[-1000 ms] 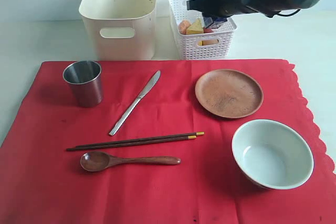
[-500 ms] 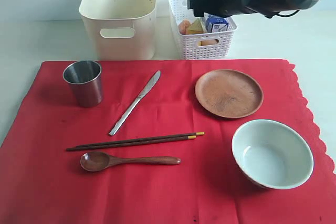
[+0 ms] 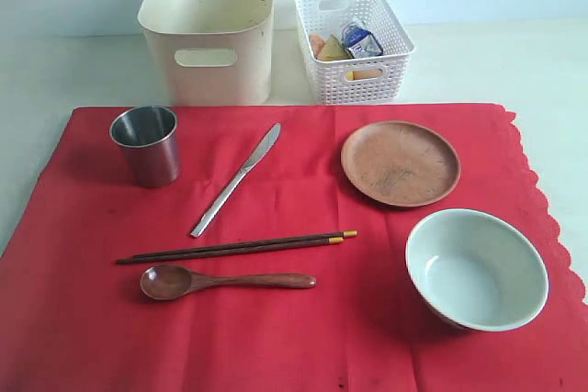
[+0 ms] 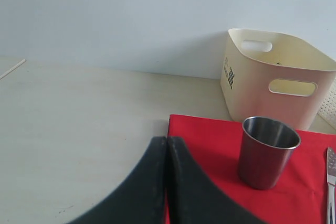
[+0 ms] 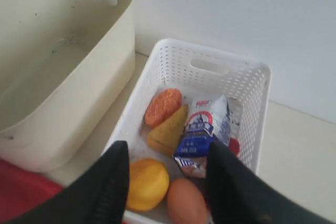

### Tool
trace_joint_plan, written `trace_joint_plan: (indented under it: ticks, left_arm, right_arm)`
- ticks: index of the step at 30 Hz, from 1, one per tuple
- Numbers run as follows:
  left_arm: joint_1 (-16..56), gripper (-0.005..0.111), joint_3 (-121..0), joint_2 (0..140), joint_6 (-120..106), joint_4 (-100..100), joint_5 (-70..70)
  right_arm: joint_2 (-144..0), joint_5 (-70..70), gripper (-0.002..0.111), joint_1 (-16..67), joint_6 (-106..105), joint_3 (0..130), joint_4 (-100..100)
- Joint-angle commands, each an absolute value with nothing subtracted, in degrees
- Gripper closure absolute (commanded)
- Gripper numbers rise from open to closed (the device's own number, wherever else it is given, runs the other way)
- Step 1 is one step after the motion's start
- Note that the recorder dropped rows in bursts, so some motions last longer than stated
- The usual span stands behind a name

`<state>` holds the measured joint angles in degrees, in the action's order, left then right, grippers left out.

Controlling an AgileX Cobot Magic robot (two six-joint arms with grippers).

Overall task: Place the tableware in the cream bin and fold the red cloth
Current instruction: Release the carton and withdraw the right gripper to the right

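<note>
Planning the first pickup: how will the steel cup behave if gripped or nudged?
The steel cup looks thin-walled and empty, so it is probably light. Its smooth, shiny side may slip when gripped. It stands upright on the red cloth, so a sideways push could tip it.

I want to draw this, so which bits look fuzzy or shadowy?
Exterior view: sharp, evenly lit, a soft shadow beside the steel cup on the bright red cloth. Left wrist view: the shut black left gripper, close to the lens, looks soft-edged. Right wrist view: the open black right gripper looks blurry.
</note>
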<state>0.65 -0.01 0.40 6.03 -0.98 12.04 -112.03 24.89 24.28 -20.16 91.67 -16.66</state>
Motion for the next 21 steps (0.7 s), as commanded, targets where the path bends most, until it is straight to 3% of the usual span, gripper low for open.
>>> trace_joint_plan:
  ticks: [1, 6, 14, 21]
  left_arm:
    - [0.6, 0.104, 0.0, 0.0, 6.0, -0.6, 11.8]
    - [0.6, 0.104, 0.0, 0.0, 6.0, -0.6, 11.8]
    - [0.6, 0.104, 0.0, 0.0, 6.0, -0.6, 11.8]
    - [0.6, 0.104, 0.0, 0.0, 6.0, -0.6, 11.8]
  right_arm:
    - [-107.7, 30.9, 0.086, 24.2, -10.2, 91.1, -6.6]
    - [-103.4, 32.4, 0.109, 24.2, -1.0, 87.5, 3.7]
    - [-99.6, 35.5, 0.108, 23.1, 7.7, 83.3, 15.7]
    - [-100.1, 40.7, 0.108, 17.5, 9.4, 82.1, 13.6]
